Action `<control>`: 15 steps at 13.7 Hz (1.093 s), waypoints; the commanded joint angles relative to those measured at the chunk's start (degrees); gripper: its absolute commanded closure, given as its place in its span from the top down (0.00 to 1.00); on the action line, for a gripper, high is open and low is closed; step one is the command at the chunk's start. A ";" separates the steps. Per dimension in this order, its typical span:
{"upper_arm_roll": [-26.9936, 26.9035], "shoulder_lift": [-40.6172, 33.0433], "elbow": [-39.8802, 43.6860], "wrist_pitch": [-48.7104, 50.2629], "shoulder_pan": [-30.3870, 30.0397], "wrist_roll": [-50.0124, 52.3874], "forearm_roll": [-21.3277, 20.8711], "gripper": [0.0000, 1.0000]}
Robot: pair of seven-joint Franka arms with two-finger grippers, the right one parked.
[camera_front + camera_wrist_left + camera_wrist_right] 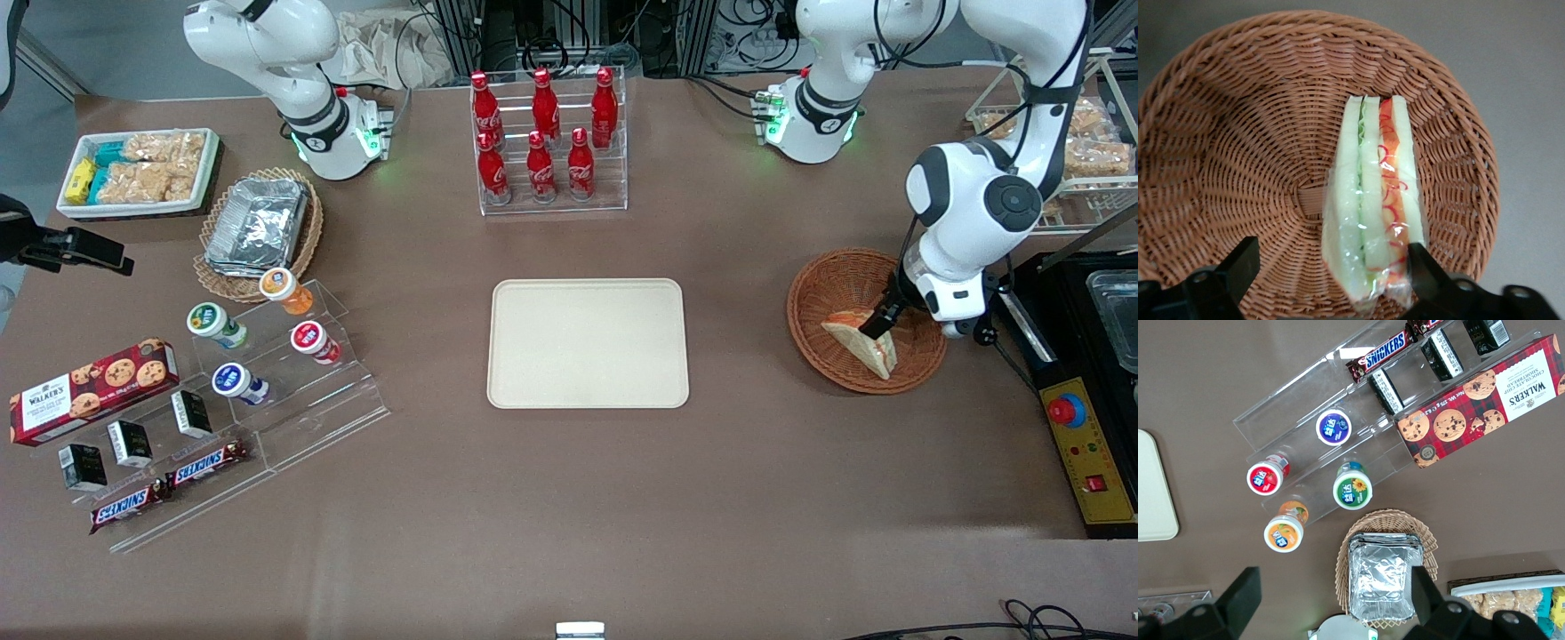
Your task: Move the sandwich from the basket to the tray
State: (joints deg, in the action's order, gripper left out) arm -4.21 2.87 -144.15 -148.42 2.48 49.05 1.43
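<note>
One brown table [569,498]; fingers [1331,273] spread wide around sandwich [1375,213] in basket [1225,153].

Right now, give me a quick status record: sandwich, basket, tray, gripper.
sandwich: in the basket, standing on edge in clear wrap, filling edge facing the wrist camera
basket: wicker, at the working arm's end of the table, holds only the sandwich
tray: cream, mid-table, nothing on it
gripper: over the basket, open, fingers astride the sandwich; one finger is at the wrap, the other stands clear
task stage: sandwich not yet lifted
</note>
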 commanded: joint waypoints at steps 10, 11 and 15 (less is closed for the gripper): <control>0.43 -4.26 -2.73 -0.25 -0.11 2.90 -0.64 1.00; 0.43 -6.19 -1.50 4.06 -0.11 2.81 -0.72 1.00; 0.61 -12.70 4.11 19.43 -0.11 2.37 -1.69 1.00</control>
State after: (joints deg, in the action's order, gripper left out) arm -4.12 -5.89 -142.42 -135.98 2.52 50.03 1.16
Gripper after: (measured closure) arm 0.000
